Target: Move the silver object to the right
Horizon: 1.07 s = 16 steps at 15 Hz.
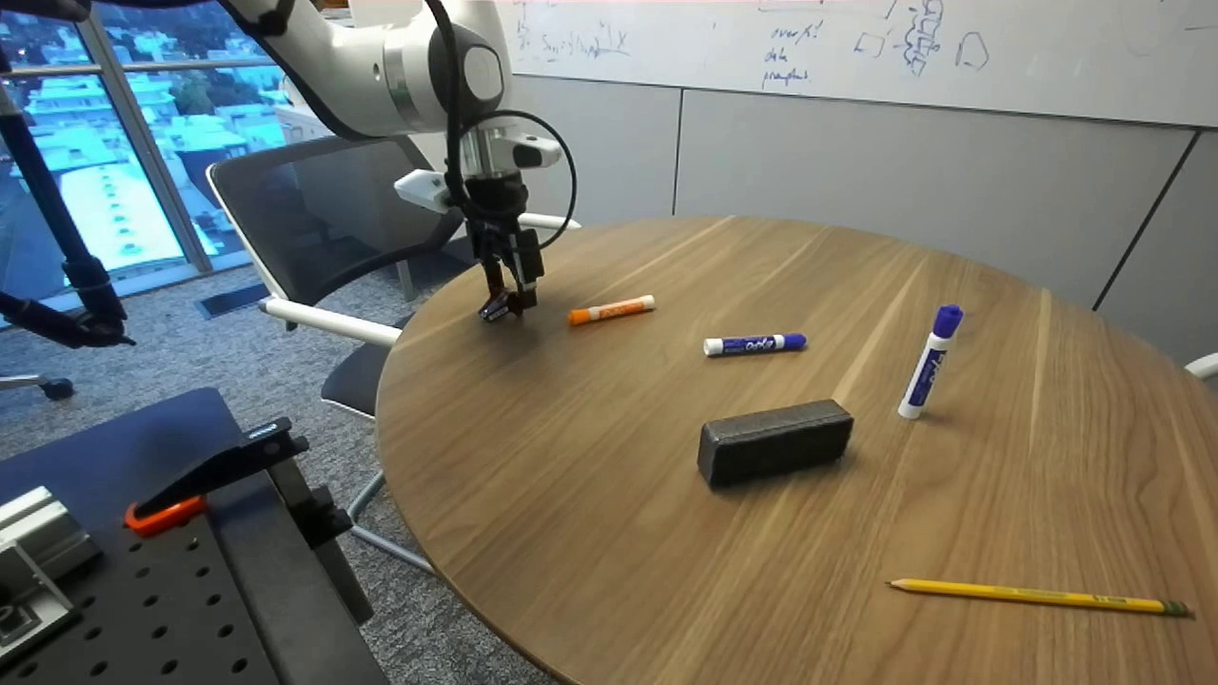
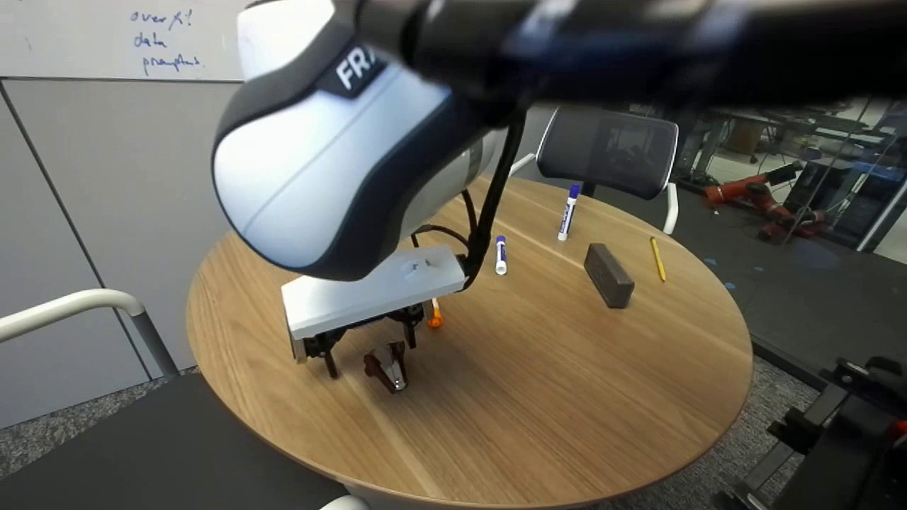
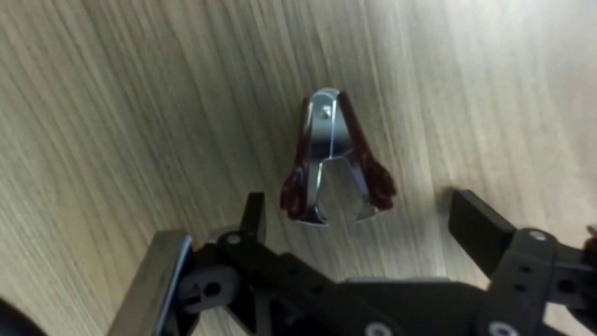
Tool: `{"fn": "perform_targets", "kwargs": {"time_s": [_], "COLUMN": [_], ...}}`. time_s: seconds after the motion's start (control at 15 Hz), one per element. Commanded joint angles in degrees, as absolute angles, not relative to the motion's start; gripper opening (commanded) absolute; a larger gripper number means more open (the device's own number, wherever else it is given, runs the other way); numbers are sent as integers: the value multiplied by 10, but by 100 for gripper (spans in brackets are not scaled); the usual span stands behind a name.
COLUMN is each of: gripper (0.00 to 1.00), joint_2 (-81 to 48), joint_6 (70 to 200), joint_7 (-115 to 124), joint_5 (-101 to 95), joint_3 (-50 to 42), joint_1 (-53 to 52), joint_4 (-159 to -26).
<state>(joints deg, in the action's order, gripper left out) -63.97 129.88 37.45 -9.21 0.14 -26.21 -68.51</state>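
- In the wrist view we had the silver object [image 3: 330, 137], by its look a small staple remover, lying on the table [image 3: 140, 116] ahead of the gripper [image 3: 360, 205]. The gripper was spread wide and grasped nothing; its fingers [image 3: 480, 228] stood to either side of the maroon grips [image 3: 380, 184], apart from both, one nearer than the other.
- In an exterior view we found the gripper low near the table's edge, the silver object at its foot and partly hidden, the orange marker [image 1: 612, 310] just beside. A blue-capped marker [image 1: 755, 344] lay beyond, and the black block [image 1: 775, 442] well apart; whose right the task meant, we could not tell.
- In an exterior view the arm [image 2: 319, 191] filled much of the scene, and the silver object seemed slightly forward of the line between the fingers. We judged the step in hand to be lining up, the grasp not yet made. The next move, we reckoned, called for centring, edging forward over the maroon grips, then closing evenly before any carry.
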Motion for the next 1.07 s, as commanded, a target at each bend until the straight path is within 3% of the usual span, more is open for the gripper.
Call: {"fn": "perform_targets", "kwargs": {"time_s": [0.0, 0.33, 0.67, 0.73, 0.8, 1.0], "gripper": [100, 100, 100, 91, 72, 49], "joint_2": [-724, -742, -714, -715, -717, -717], "joint_6": [1236, 1147, 1111, 1109, 1106, 1099], "joint_7": [374, 359, 357, 358, 360, 364], "joint_5": [-81, -51, -37, -36, -36, -34], "joint_3": [0, 13, 23, 22, 20, 19], "joint_1": [-258, -256, -246, -244, -243, -237], "joint_4": [-544, -491, -523, -520, -516, -513]}}
